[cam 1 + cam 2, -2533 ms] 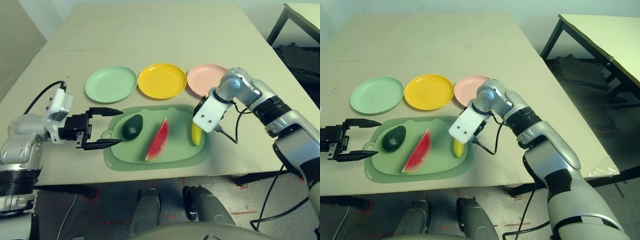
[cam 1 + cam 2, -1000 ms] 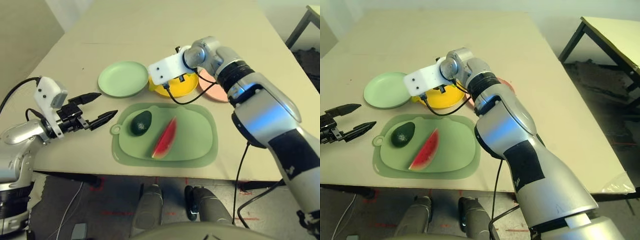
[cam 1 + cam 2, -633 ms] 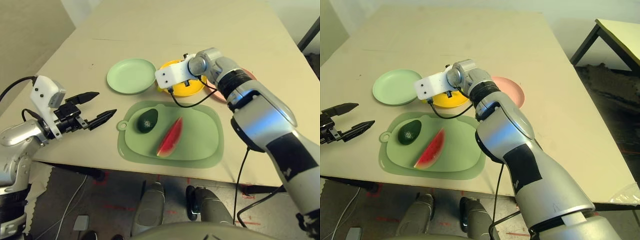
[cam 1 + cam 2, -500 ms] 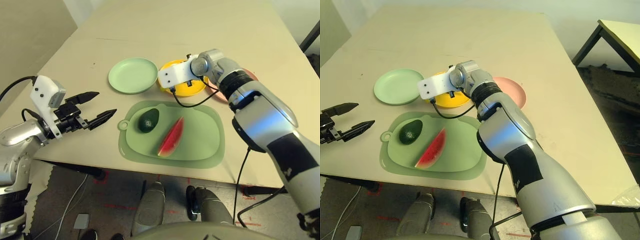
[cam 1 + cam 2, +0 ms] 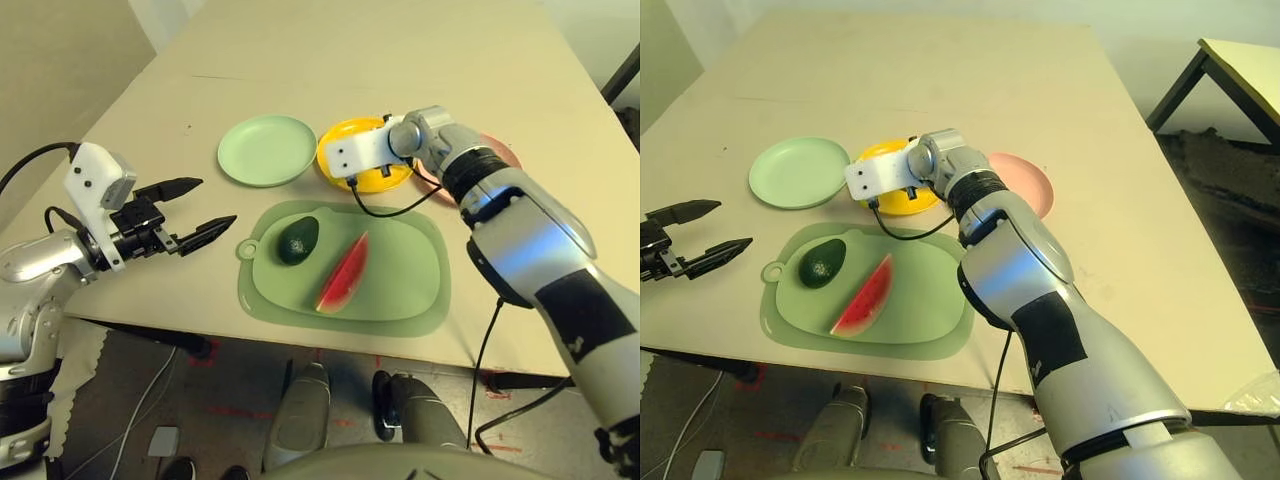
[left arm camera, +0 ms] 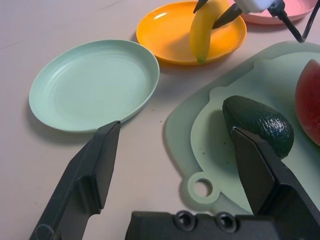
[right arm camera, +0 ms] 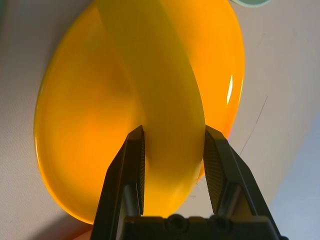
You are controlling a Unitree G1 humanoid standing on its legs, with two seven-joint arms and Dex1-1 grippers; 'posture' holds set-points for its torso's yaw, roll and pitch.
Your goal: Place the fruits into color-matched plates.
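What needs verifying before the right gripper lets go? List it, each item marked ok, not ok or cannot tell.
Banana held in the right gripper: ok
Banana above the yellow plate, its colour match: ok
Banana resting on that plate: cannot tell
Left gripper open and clear of the banana: ok
Avocado on the mint green plate: not ok, on the green mat
Watermelon wedge on the pink plate: not ok, also on the mat
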